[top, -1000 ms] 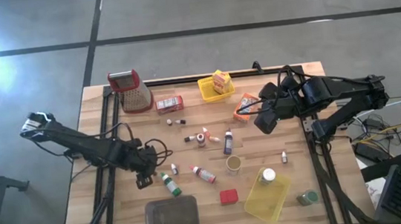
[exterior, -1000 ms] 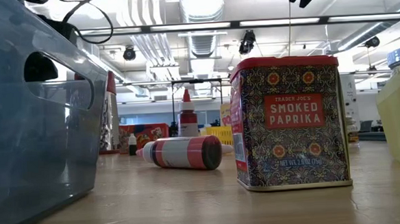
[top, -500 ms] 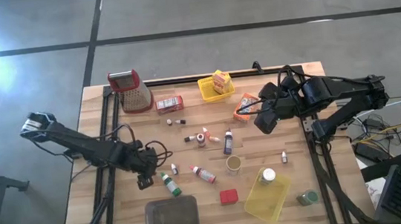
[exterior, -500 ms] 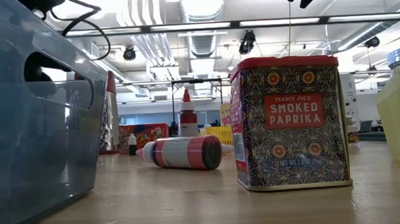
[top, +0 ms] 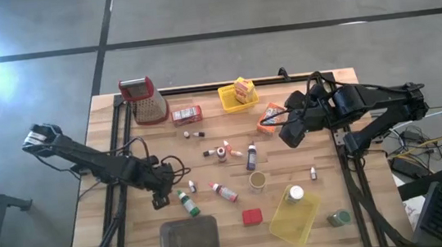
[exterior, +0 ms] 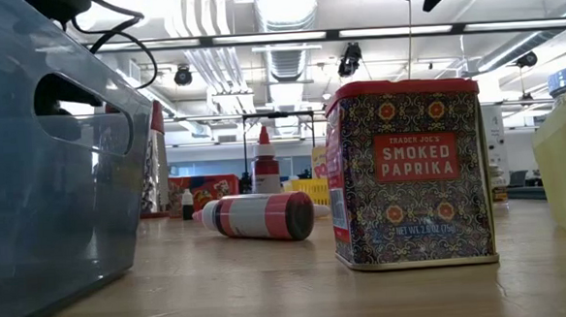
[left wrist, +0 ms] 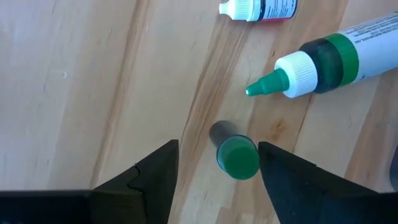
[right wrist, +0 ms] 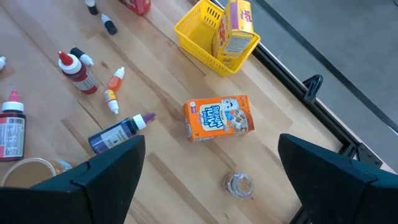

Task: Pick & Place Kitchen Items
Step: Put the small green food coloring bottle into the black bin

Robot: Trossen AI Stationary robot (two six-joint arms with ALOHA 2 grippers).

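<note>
Kitchen items (top: 228,172) scattered over wooden table (top: 118,241), listed left to right:
- left gripper (left wrist: 216,168), low over the table's left part, fingers spread apart, straddling small green-capped vial (left wrist: 235,153) standing upright between them, no contact visible
- green-tipped bottle (left wrist: 323,60) lying just beyond the vial
- metal grater (top: 144,100) at far left corner; red box (top: 186,114) beside it
- grey tray (top: 189,239) at near edge
- red-capped bottle (exterior: 257,216) lying on its side mid-table
- smoked paprika tin (exterior: 410,171) upright near the front edge
- yellow basket (right wrist: 208,38) at far edge, yellow box (right wrist: 235,26) standing inside
- blue bottle (right wrist: 118,134) lying mid-table
- orange box (right wrist: 217,116) flat on the table; small jar (right wrist: 239,183) close by
- right gripper (right wrist: 211,186) raised above the orange box, fingers wide apart, holding nothing
</note>
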